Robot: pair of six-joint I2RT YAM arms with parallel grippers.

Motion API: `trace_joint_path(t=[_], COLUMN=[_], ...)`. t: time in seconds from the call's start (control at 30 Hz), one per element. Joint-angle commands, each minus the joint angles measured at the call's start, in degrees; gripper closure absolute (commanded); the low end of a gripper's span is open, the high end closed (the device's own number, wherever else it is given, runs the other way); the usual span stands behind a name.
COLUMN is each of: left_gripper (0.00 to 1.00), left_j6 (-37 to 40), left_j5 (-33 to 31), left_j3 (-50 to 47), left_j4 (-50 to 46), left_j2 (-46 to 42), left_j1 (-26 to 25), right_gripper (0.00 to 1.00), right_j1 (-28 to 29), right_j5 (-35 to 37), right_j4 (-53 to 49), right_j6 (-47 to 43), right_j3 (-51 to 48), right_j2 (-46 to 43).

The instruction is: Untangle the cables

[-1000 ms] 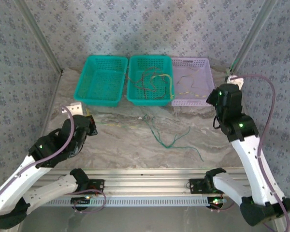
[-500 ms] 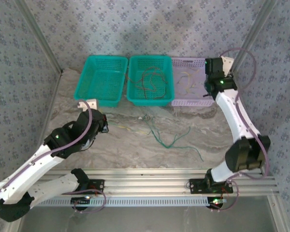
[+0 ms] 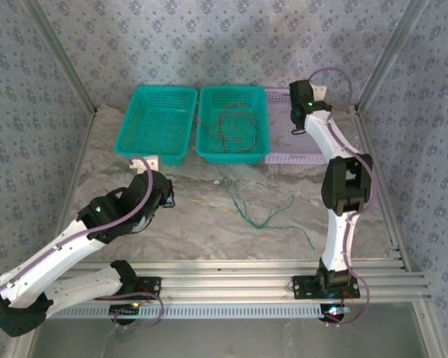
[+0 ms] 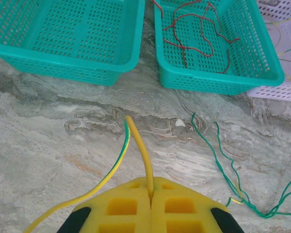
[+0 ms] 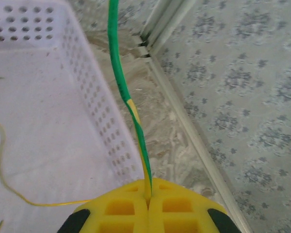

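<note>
Left gripper [image 4: 150,190] is clamping a yellow cable [image 4: 143,153] high over the table [image 4: 48,145]; right gripper [image 5: 149,195] is clamping a green-yellow cable [image 5: 119,73] above the lilac basket's [image 5: 94,111] wall. Sorting is seemingly going on, so the next move is calling for a release inside. Middle basket [image 4: 213,82] is holding red cables [image 4: 203,34], lilac yellow ones [image 5: 0,160], left basket [image 4: 63,65] nothing.

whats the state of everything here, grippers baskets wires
left gripper, shut on a yellow-green wire
right gripper, shut on a green-yellow wire
left teal basket, empty
middle teal basket, holding red wires
lilac basket, holding a thin yellow wire
green wires, lying loose on the table
</note>
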Motion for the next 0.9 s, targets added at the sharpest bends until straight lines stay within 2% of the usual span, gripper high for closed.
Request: trace_joint_path(t=[0.0, 0.23, 0.63, 0.87], left_gripper=[1.0, 1.0, 1.0, 1.0], left_j6=[-1.13, -2.3, -3.15, -3.21], left_j5=[-0.58, -0.43, 0.21, 0.21], left_j3=[-0.84, -2.45, -3.87, -4.03], left_j4=[1.29, 1.73, 3.17, 4.27], left_j2=[0.19, 0.2, 1.43, 2.26], left_j1=[-0.63, -1.54, -2.65, -3.14], right_gripper=[1.0, 1.0, 1.0, 0.77], right_j1=[1.33, 1.34, -0.48, -1.43], right_j5=[0.71, -3.28, -13.47, -18.06], right_j4=[-6.47, -15.27, -24.86, -26.32], right_j6=[-2.06, -1.53, -0.24, 0.64], right_j3=[5.58, 13.33, 21.21, 22.99], right_j2=[4.8, 12.95, 19.97, 17.03])
